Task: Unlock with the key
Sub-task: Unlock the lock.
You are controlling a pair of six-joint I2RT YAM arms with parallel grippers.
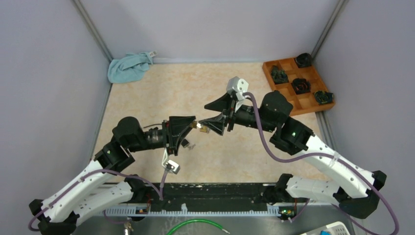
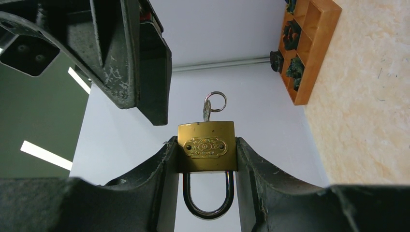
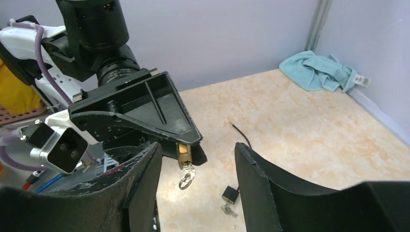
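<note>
Inside the left gripper (image 2: 206,153), the padlock (image 2: 207,145) sits clamped.

white links (image 1: 88,188), black joints (image 1: 128,132), purple cables (image 1: 260,128), black jaws

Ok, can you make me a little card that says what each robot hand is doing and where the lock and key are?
Left gripper: shut on the brass padlock, held up in the air
Key: small silver key with a ring, stuck in the brass padlock's keyhole
Shackle: looks closed
Right gripper: open, close to the key, not touching it
Elsewhere: small black padlock, blue cloth, wooden tray
</note>
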